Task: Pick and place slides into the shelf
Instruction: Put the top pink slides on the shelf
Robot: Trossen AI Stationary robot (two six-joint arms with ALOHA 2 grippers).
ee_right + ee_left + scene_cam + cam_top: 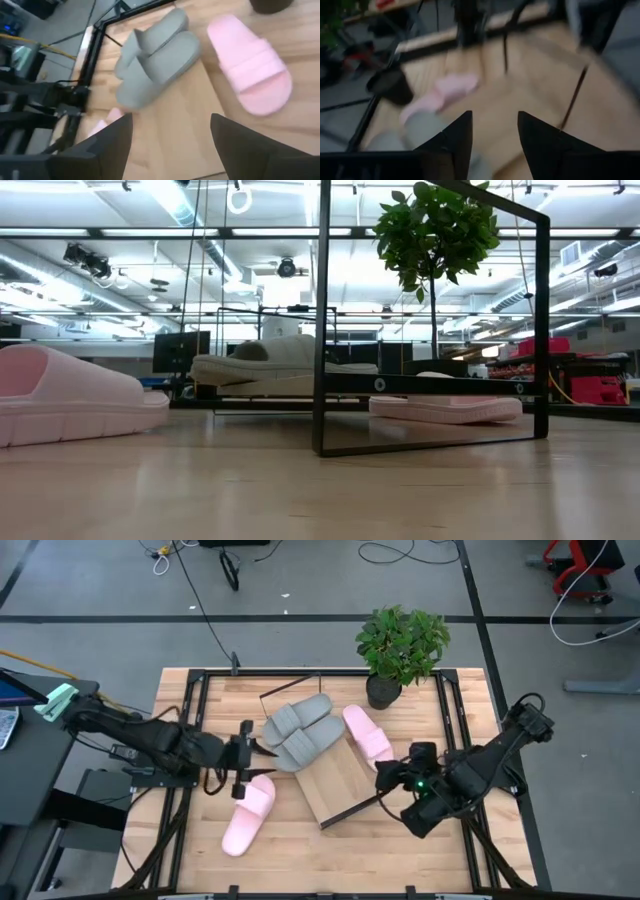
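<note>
Two grey slides (300,732) lie side by side across the far end of the shelf (338,783), a light-wood board with black end frames (430,330) that lies askew on the table. One pink slide (367,733) rests sole-down on the table by the shelf's right edge. The other pink slide (248,815) lies at the table's near left. My left gripper (252,755) is open, just left of the grey slides (420,131). My right gripper (388,776) is open at the shelf's right side, near the pink slide (250,70). Neither holds anything.
A potted plant (400,645) stands at the table's far edge, right of centre, close to the pink slide. The table's black frame rails (195,720) run along its left and right sides. Bare wood shows along the near edge (400,860).
</note>
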